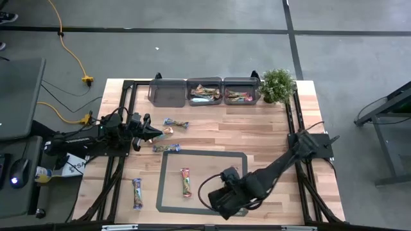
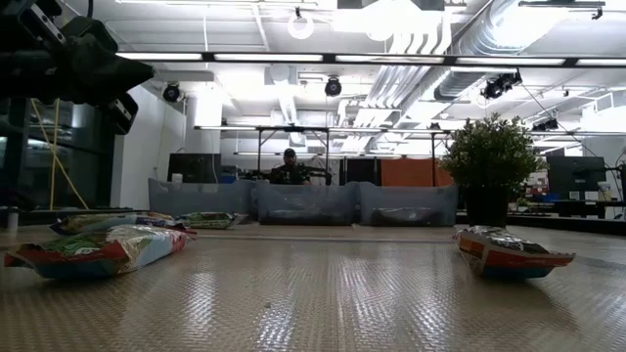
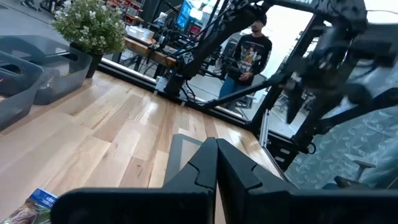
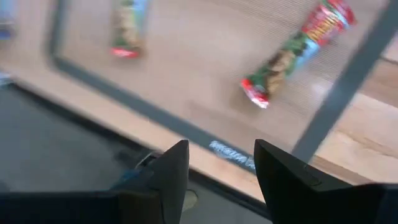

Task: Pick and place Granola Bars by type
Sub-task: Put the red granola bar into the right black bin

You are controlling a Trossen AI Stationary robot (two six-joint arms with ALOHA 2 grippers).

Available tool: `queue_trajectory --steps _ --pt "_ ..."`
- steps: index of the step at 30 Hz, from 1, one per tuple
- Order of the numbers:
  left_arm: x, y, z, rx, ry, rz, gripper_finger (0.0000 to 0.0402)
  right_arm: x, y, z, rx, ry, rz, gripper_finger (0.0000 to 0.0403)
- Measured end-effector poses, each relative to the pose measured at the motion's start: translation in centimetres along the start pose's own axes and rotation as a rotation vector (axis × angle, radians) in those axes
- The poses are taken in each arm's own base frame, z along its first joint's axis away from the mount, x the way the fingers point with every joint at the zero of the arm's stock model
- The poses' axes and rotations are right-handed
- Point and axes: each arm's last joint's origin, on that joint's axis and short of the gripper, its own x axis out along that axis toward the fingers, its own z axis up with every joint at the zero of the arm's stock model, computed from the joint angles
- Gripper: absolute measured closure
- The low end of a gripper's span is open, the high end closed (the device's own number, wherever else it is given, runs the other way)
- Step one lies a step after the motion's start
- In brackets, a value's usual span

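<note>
Nearest the low camera, two granola bars lay on the wooden desk (image 2: 323,303): a red-and-green one (image 2: 98,251) to one side and a red one (image 2: 511,252) to the other. From overhead, five loose bars showed: one (image 1: 185,181) inside the grey taped rectangle (image 1: 244,156), one (image 1: 137,192) just outside it near the front edge, and three (image 1: 175,124) (image 1: 166,148) (image 1: 168,131) near the left claw (image 1: 157,133). That claw hovered well above the desk's left side; its wrist view showed the fingers clenched together, holding nothing. The right claw (image 1: 223,199) hung over the rectangle's front right corner, fingers (image 4: 171,168) released and apart, with the framed bar (image 4: 297,51) ahead of them. Three grey bins (image 1: 204,91) lined the far edge; the middle and right ones held bars, beside a potted plant (image 1: 277,85). Only the low and left wrist views showed the workshop beyond, where a person (image 2: 290,168) stood.
</note>
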Motion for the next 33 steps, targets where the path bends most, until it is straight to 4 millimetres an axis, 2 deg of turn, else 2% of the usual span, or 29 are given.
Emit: queue_trajectory --steps 6,11,21,28,33 --pt "0.0 0.0 0.0 0.000 0.000 -0.001 0.0401 4.2 0.1 1.6 0.087 0.006 -0.179 0.0232" --pt "0.0 0.0 0.0 0.000 0.000 -0.001 0.0401 6.8 0.2 2.9 0.138 0.012 -0.277 0.0207" --pt "0.0 0.0 0.0 0.000 0.001 -0.001 0.0401 9.7 -0.2 5.1 0.264 0.009 -0.430 0.0142" --pt "0.0 0.0 0.0 0.000 0.002 -0.004 0.0401 11.3 -0.9 6.0 0.313 0.004 -0.484 0.0139" --pt "0.0 0.0 0.0 0.000 0.002 -0.004 0.0401 13.8 -0.9 6.0 0.326 0.021 -0.390 0.0139"
